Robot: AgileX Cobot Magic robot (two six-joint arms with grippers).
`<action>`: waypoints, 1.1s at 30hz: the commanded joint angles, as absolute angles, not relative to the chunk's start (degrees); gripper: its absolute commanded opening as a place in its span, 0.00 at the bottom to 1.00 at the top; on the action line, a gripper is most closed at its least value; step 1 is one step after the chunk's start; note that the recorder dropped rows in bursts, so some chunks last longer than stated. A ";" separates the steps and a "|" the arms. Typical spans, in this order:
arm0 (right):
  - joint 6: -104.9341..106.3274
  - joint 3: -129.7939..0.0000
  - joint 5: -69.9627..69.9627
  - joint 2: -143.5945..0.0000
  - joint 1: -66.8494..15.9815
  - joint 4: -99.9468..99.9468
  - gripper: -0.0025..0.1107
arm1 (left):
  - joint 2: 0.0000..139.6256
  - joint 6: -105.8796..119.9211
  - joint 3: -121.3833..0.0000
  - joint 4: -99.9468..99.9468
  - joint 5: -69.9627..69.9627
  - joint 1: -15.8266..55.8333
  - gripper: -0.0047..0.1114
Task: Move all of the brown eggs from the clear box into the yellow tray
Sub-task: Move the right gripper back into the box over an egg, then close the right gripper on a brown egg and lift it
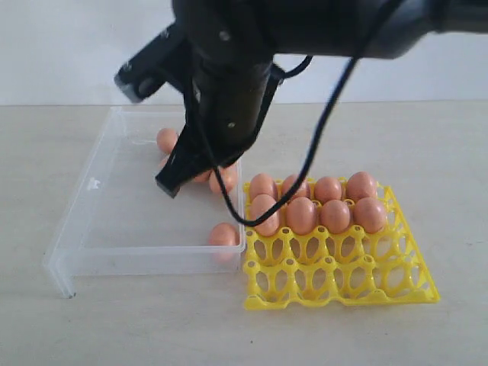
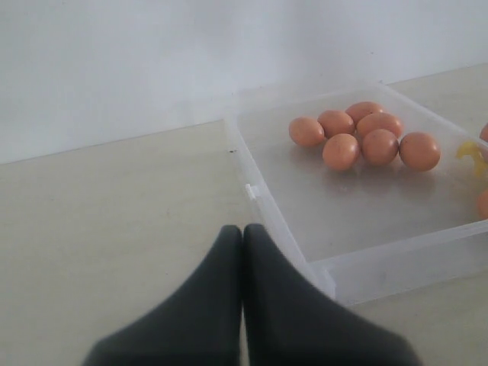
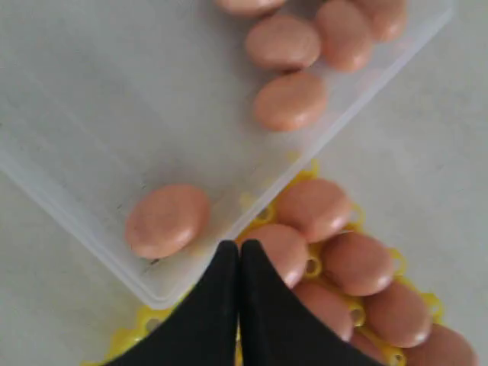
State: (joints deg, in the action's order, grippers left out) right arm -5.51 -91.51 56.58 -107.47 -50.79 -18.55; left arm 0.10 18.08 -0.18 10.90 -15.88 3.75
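In the exterior view the right arm (image 1: 229,84) runs off the top edge and stands in front of the brown eggs (image 1: 222,180) clustered in the clear box (image 1: 130,221), so just behind the right gripper (image 1: 169,184) only slivers of two or three show. In the right wrist view two brown eggs (image 3: 248,4) beyond the fingertips are cut by the frame edge, and the fingers (image 3: 206,320) cover part of the yellow tray (image 3: 130,335) and of two or three eggs beneath them. In the left wrist view the left gripper (image 2: 242,229) is blurred and cropped at its base; well beyond it the yellow tray (image 2: 469,152) shows only as a sliver at the frame edge.
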 commanded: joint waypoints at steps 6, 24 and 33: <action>-2.02 -101.31 52.24 -114.57 -50.67 -11.94 0.02 | 0.00 17.56 0.00 11.32 -14.92 4.07 0.00; 1.21 -113.10 49.66 -125.25 -42.36 0.45 0.02 | 0.00 17.56 0.00 11.32 -14.92 4.07 0.00; -1.09 -113.21 47.82 -128.10 -42.36 1.41 0.45 | 0.00 17.56 0.00 11.32 -14.92 4.07 0.00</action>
State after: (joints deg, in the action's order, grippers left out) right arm 0.53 -112.91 48.56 -127.89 -42.58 0.91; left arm 0.10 18.08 -0.18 10.90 -15.88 3.75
